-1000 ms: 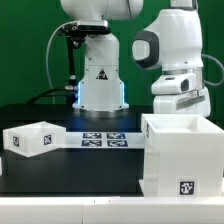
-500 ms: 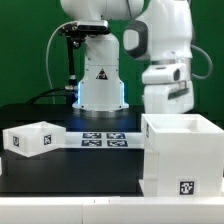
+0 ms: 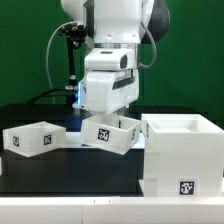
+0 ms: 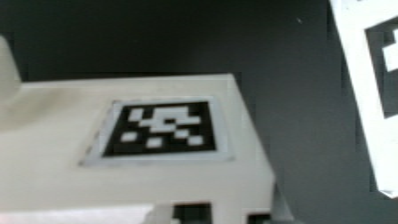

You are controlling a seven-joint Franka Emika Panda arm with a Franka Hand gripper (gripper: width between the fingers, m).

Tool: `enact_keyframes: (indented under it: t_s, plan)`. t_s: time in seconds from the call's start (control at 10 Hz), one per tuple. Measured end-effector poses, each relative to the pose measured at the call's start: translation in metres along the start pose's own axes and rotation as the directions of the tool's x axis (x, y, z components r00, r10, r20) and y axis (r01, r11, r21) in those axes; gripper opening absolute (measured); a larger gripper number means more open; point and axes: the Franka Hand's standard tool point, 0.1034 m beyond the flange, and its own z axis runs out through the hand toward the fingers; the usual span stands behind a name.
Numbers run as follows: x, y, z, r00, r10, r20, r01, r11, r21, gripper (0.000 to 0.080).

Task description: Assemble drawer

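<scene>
The large white cube-like casing (image 3: pixel 182 155) stands at the exterior view's right, open side up, with a tag low on its front. One small white tray (image 3: pixel 33 138) rests on the black table at the left. My gripper (image 3: pixel 108 115) is shut on the second small tray (image 3: pixel 112 132) and holds it tilted above the table's middle, just left of the casing. In the wrist view the held tray's tagged wall (image 4: pixel 164 130) fills the lower left, my gripper (image 4: pixel 217 212) sits at its edge, and the casing (image 4: pixel 375 80) shows beside it.
The marker board (image 3: pixel 72 141) lies on the table behind the held tray, mostly hidden by it. The robot's white base (image 3: pixel 84 95) stands at the back. The table's front edge (image 3: pixel 70 196) runs along the bottom.
The arm has swung from behind the casing to the exterior view's middle. The second small tray, not seen before, now hangs tilted in the gripper over the table's middle.
</scene>
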Motion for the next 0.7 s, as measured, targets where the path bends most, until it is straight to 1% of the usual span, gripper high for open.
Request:
enact_keyframes:
  t_s: [0.2,0.3,0.4,0.5,0.6,0.7]
  plan:
    - [-0.002,0.001,0.001,1.000,0.003,0.001,-0.003,1.000,0.001,0.0035]
    - [-0.005,0.003,0.005,0.999,-0.044,0.013,0.044,0.999,0.028,0.0035]
    - [-0.008,0.023,0.014,0.993,-0.118,0.026,0.116,0.990,0.078,0.0035]
    - [-0.008,0.048,0.022,0.981,-0.192,0.016,0.190,0.978,0.084,0.0035]
    - [-0.010,0.056,0.029,0.967,-0.256,0.009,0.254,0.961,0.111,0.0035]
    - [-0.012,0.061,0.029,0.952,-0.305,0.004,0.301,0.943,0.138,0.0035]
